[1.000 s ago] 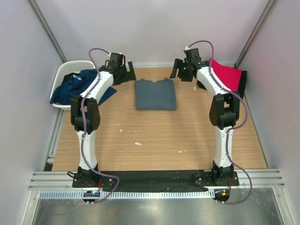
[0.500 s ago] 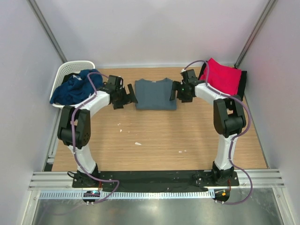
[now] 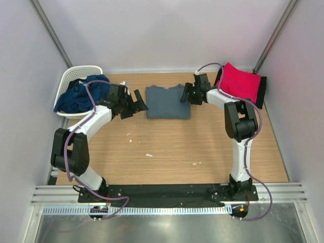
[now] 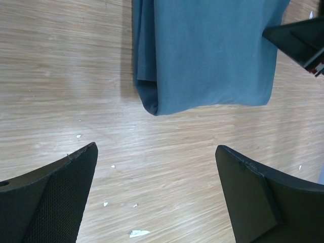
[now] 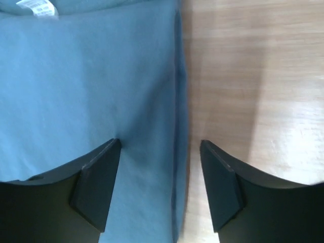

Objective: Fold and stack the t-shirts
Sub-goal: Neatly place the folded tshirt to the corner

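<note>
A slate grey-blue t-shirt (image 3: 167,101) lies folded flat at the back middle of the table; it also shows in the left wrist view (image 4: 207,55) and the right wrist view (image 5: 86,81). My left gripper (image 3: 137,101) is open just left of it, over bare wood (image 4: 157,157). My right gripper (image 3: 186,95) is open at its right edge, one finger over the cloth, one over the wood (image 5: 161,147). A red t-shirt (image 3: 242,83) lies on a black one at the back right. A navy t-shirt (image 3: 81,94) spills from the basket.
A white lattice basket (image 3: 71,81) stands at the back left. Small white scraps (image 3: 149,155) lie on the wooden table (image 3: 167,147). Grey walls close in the sides and back.
The right arm has come down towards the table; the left has moved across at the same height. The left gripper now sits by the grey-blue shirt's left edge and the right gripper at its right edge.
</note>
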Tool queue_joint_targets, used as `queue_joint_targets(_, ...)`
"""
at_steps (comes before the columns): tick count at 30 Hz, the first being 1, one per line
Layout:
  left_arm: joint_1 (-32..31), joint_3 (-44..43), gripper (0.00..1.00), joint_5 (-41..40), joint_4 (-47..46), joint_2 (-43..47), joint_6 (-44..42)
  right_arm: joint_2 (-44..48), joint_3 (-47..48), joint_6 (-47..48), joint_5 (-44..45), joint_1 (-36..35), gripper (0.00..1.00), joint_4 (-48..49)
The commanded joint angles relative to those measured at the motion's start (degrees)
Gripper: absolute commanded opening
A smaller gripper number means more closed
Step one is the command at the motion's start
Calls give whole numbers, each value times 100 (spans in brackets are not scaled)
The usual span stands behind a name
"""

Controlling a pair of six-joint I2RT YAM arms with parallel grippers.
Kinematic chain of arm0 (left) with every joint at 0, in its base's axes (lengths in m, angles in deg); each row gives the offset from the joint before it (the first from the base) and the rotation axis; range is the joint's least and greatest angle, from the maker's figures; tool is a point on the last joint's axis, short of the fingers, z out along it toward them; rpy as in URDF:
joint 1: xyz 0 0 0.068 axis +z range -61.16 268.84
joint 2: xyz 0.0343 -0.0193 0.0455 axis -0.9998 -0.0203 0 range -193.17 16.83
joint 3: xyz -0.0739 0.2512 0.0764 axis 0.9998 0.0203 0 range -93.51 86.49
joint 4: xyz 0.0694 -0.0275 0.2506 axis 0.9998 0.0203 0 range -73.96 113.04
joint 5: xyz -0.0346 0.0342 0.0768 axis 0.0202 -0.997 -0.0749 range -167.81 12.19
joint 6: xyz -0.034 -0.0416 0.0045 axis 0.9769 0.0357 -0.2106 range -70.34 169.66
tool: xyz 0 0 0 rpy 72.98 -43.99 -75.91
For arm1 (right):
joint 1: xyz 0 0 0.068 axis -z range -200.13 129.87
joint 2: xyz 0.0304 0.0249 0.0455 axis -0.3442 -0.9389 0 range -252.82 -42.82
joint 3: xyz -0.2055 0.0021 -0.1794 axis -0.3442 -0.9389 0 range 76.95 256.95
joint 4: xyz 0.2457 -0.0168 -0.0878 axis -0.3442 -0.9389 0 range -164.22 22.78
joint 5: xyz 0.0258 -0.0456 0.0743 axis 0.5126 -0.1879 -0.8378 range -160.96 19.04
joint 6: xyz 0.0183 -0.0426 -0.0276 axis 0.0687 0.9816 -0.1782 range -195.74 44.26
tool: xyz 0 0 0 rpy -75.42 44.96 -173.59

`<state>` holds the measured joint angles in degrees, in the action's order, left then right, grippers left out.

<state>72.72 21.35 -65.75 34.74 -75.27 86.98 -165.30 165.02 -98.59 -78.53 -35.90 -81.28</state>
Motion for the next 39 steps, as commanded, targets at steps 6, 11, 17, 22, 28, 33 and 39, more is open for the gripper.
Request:
queue_joint_targets(6, -5, 81, 100, 8, 143, 648, 30, -707, 474, -158, 54, -5, 56, 53)
queue_joint_targets(11, -5, 204, 100, -141, 213, 956, -23, -857, 562, -79, 387, -5, 17, -183)
queue_joint_targets(17, 109, 81, 100, -230, 362, 1132, -155, -857, 1685, 289, 1012, 126, 1, -1052)
queue_joint_targets(22, 241, -33, 100, -212, 398, 1159, -304, -1269, 3509, 431, 1407, 451, 1, -2018)
queue_joint_targets(28, 399, -147, 100, -107, 433, 1089, -489, -1385, 4411, 474, 1461, 970, 1, -2443)
queue_joint_targets(33, 496, -350, 100, 8, 600, 922, -691, -1121, 4578, 808, 1504, 1155, 2, -2522)
queue_joint_targets(39, 505, -438, 100, 86, 609, 860, -709, -919, 5131, 1458, 1750, 1199, 1, -2759)
